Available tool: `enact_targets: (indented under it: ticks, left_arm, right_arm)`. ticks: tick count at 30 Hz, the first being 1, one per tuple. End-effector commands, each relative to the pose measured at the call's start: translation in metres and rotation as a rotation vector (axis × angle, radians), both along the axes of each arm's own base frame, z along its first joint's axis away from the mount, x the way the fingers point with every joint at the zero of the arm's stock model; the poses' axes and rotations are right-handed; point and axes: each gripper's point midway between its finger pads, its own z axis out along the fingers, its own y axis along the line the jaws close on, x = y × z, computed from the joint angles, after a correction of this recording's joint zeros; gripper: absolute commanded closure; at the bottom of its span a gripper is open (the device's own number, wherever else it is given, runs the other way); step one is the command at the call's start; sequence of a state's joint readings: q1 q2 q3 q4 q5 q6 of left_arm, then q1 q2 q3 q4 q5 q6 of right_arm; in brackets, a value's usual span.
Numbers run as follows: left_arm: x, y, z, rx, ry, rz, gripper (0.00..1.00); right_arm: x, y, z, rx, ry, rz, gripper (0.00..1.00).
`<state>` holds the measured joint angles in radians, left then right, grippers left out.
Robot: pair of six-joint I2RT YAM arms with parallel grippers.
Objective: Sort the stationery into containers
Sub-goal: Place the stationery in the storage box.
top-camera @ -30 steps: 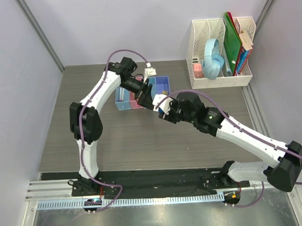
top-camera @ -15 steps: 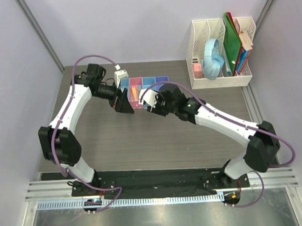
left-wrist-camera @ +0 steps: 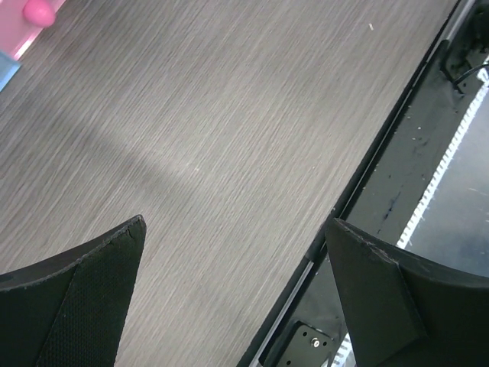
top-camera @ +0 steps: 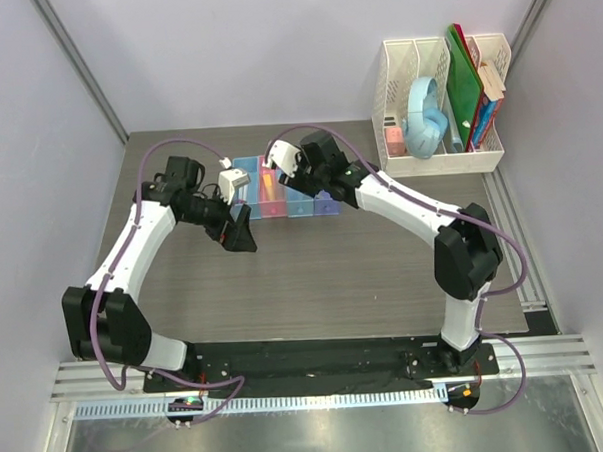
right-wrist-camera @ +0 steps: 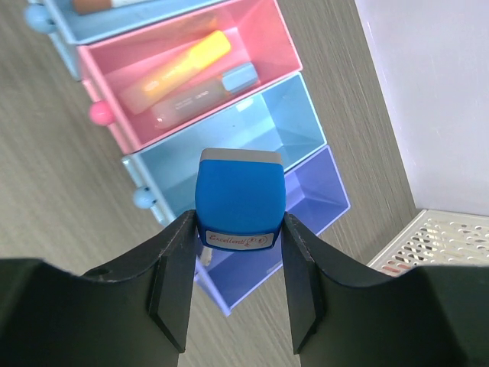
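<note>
My right gripper (right-wrist-camera: 238, 233) is shut on the blue wedge-shaped piece (right-wrist-camera: 241, 195), which has a white "Excellent!" label. It holds the piece above the row of bins (top-camera: 280, 190), over the edge between the second light blue bin (right-wrist-camera: 286, 115) and the purple-blue bin (right-wrist-camera: 325, 200); the light blue one looks empty, the purple-blue one has a small thing in it. The pink bin (right-wrist-camera: 269, 34) holds the yellow marker (right-wrist-camera: 187, 61) and a clear marker with a pale blue cap (right-wrist-camera: 238, 76). The first light blue bin (right-wrist-camera: 122, 23) holds something orange-brown. My left gripper (top-camera: 240, 235) is open and empty over bare table, just in front of the bins' left end. The other stationery is hidden.
A tall white mesh file rack (top-camera: 441, 105) with green folders, books and a pale blue round thing stands at the back right; its corner shows in the right wrist view (right-wrist-camera: 447, 237). The table's near edge and black base rail (left-wrist-camera: 428, 153) lie well in front of my left gripper.
My right gripper has carried the blue piece away from the table's middle to above the bins. My left arm has drawn back to the left, off the bins.
</note>
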<state>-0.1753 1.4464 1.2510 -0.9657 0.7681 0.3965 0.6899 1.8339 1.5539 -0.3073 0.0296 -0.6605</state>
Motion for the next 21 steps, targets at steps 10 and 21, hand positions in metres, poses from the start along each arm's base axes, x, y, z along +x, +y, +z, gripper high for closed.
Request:
enact_targets:
  ticks: [10,21]
  left_arm:
    - [0.005,0.007,0.012,0.019,-0.074,0.03,0.0]
    - [0.002,0.007,0.012,0.011,-0.079,0.026,0.0]
  right_arm:
    - [0.051,0.002,-0.007,0.056,0.012,-0.031,0.7]
    - [0.058,0.006,-0.016,0.052,0.03,-0.034,0.71]
